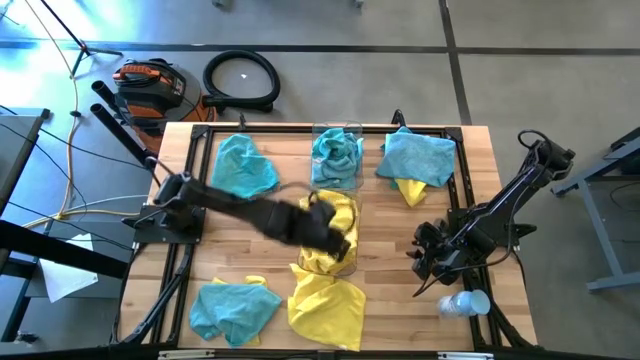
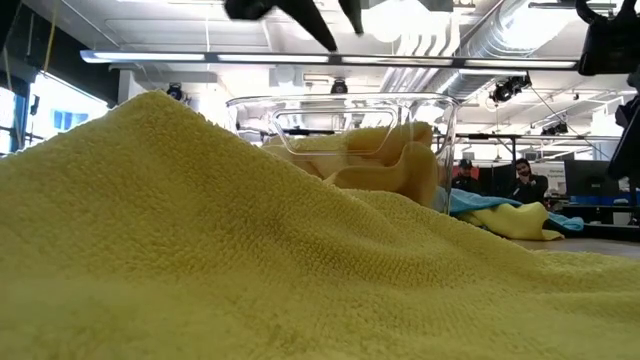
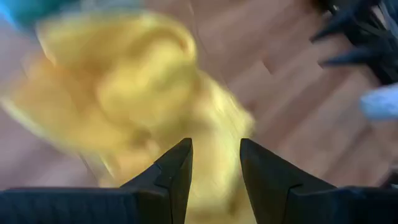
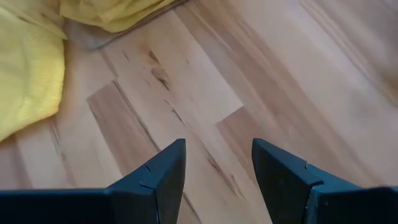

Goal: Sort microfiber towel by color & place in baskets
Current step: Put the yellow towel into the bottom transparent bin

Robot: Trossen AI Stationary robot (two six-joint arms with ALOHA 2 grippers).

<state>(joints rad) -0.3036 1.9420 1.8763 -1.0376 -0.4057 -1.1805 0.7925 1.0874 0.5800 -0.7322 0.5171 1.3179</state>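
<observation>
A clear basket [image 1: 337,135] at the far middle holds a teal towel [image 1: 337,158]. A second clear basket [image 2: 440,130] just nearer holds a yellow towel [image 1: 338,212]. My left gripper [image 1: 335,240] is open and empty above this basket's near end, and the yellow towel [image 3: 137,81] shows blurred below it. It also shows at the top of the low view [image 2: 330,15]. Loose towels lie flat on the table: teal at the far left [image 1: 243,165], teal over yellow at the far right [image 1: 415,158], teal at the near left [image 1: 232,308], and yellow at the near middle [image 1: 325,300]. My right gripper [image 1: 425,262] is open and empty over bare wood [image 4: 217,155].
A white plastic bottle [image 1: 468,303] lies near the table's near right corner, close to my right gripper. Black frame rails [image 1: 200,180] run along the table's edges. The near yellow towel [image 2: 200,250] fills the low view. People [image 2: 520,180] stand far off in the room.
</observation>
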